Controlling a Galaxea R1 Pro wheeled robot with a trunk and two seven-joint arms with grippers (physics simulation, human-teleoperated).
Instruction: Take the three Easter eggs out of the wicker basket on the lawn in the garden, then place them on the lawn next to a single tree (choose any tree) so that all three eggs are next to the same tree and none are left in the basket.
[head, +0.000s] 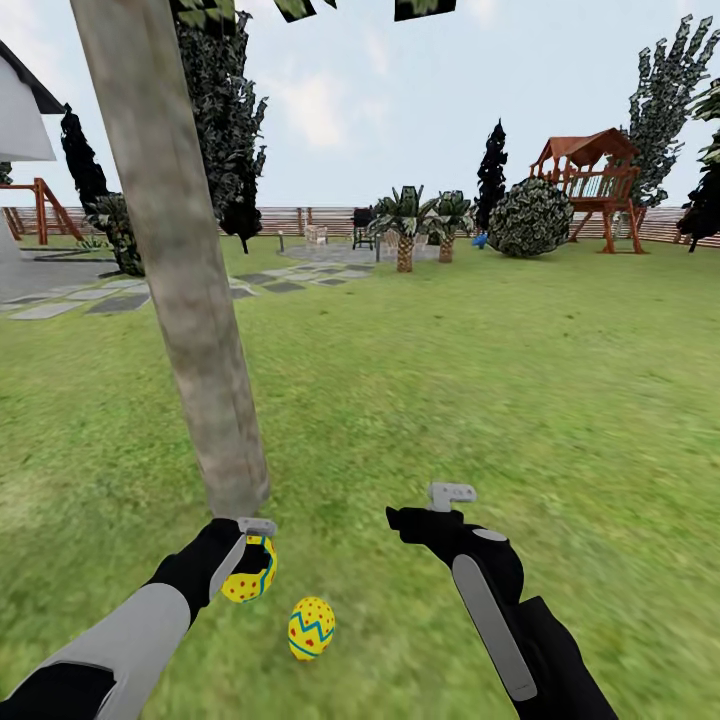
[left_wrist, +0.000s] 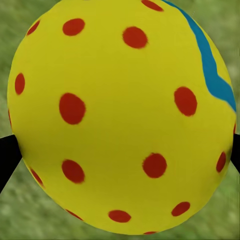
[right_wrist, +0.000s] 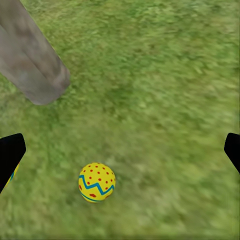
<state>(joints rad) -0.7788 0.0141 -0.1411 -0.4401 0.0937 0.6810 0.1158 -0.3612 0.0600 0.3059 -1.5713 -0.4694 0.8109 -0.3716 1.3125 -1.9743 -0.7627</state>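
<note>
slat fence (head: 300, 220) | red playset (head: 592, 180) | stone path (head: 110, 298) | palms (head: 405, 225) | pale cloudy sky (head: 400, 90)

The trunk (head: 175, 270) leans up from the lawn (head: 480, 400) just ahead of the left gripper (head: 252, 560) and blocks any move forward on that side; its base shows in the right wrist view too (right_wrist: 35, 75). An egg (head: 250, 578) fills the left gripper's jaws, so no room remains between them (left_wrist: 120, 115). A second egg (head: 311, 627) lies on the grass just beside, near the trunk's foot, in the gap between the two arms (right_wrist: 96, 182). The right gripper (head: 450, 500) hangs with fingers spread and bare grass under it. Ahead and right of it the lawn runs open, well apart from the palms (head: 405, 225) and playset (head: 590, 180).
</note>
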